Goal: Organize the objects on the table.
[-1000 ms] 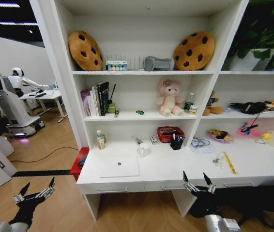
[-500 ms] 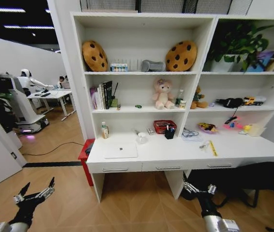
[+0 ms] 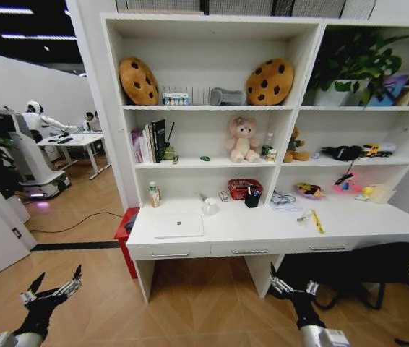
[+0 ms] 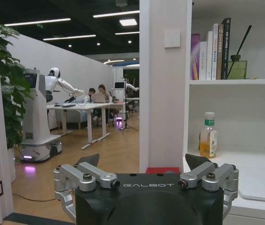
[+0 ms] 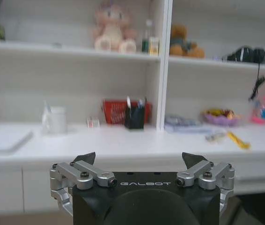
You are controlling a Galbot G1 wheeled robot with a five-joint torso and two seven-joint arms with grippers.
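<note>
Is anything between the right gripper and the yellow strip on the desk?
Nothing visible blocks it. The right gripper, fingers open, hangs low in front of the table, short of its edge. The yellow strip lies flat on the top with a small clear item beside it, open air between.

The long white table (image 3: 262,233) stands well apart from the robot, joined to white shelving (image 3: 313,108). A silver laptop (image 3: 179,225) lies closed on its left part, and a yellow strip (image 3: 318,221) lies toward the right. A bottle (image 3: 153,194) stands at the far left of the table. Near the robot, above the wooden floor, the left gripper (image 3: 51,285) and the right gripper (image 3: 292,288) both have fingers spread, holding nothing
</note>
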